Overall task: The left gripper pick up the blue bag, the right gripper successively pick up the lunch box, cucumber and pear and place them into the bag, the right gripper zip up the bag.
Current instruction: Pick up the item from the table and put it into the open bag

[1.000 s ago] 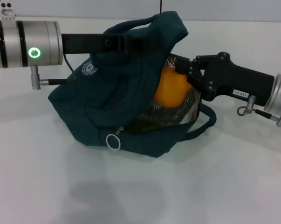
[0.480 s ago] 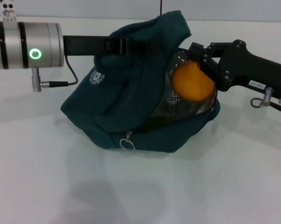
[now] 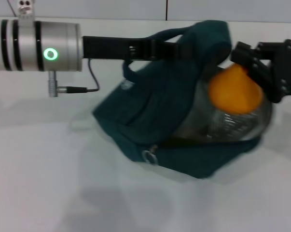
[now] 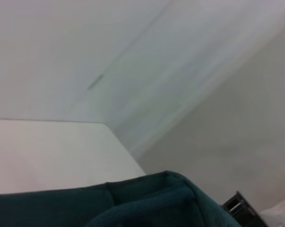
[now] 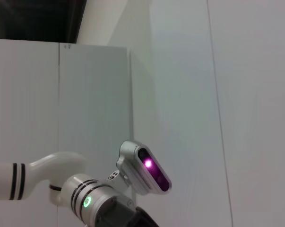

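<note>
The blue bag [image 3: 164, 104] is tilted on the white table, its mouth facing right and showing the silvery foil lining [image 3: 232, 124]. My left gripper [image 3: 176, 49] comes in from the left and is shut on the bag's top edge beside a loop handle [image 3: 167, 34]. The orange pear [image 3: 234, 94] sits at the bag's mouth, beside my right gripper [image 3: 255, 67], which is shut on the bag's edge from the right. The zipper's ring pull [image 3: 149, 156] hangs at the bag's front. In the left wrist view the bag's fabric [image 4: 137, 203] shows only along the bottom edge. Lunch box and cucumber are out of view.
The white table [image 3: 63, 183] spreads in front and to the left of the bag. A cable and plug [image 3: 70, 89] hang below the left arm's silver cuff [image 3: 44, 46]. The right wrist view shows the left arm with its wrist camera and wall panels.
Both arms, the bag and the pear have shifted to the right. The pear has risen slightly with the right gripper, and the bag's mouth has opened wider toward the right.
</note>
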